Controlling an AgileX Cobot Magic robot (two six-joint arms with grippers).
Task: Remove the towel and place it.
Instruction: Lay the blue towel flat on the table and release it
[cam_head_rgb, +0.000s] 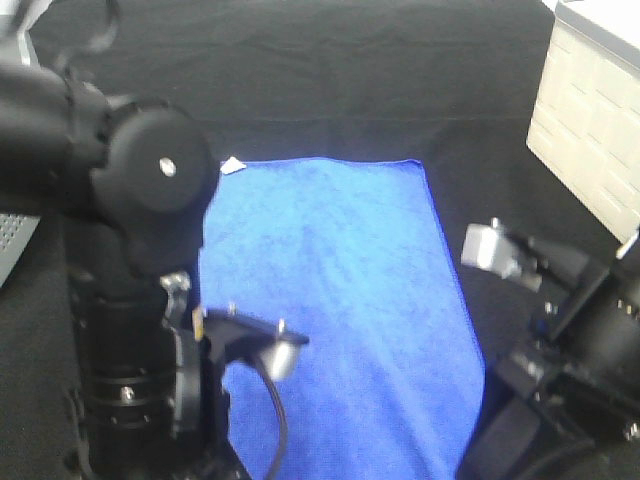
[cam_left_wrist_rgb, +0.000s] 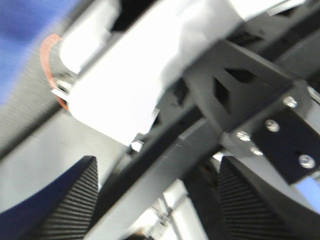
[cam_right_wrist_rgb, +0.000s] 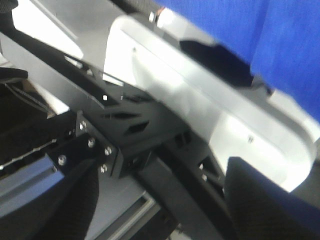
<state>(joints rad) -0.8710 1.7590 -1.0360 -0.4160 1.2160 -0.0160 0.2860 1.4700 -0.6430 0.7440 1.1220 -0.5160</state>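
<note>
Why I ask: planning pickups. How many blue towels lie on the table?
1. The towel lies flat on the black table covering, between the left arm and right arm, white tag at its far left corner. The arms could hide another.

- You are seeing the towel (cam_head_rgb: 340, 290) showing fuzzy, matt cloth.
- The table covering (cam_head_rgb: 350, 80) is looking like matt woven cloth.
- The left gripper (cam_left_wrist_rgb: 160, 212) is showing ribbed, matt pads (cam_left_wrist_rgb: 72, 202).
- The white housing (cam_right_wrist_rgb: 165, 70) ahead of the right gripper (cam_right_wrist_rgb: 160, 207) is gleaming like smooth plastic.
</note>
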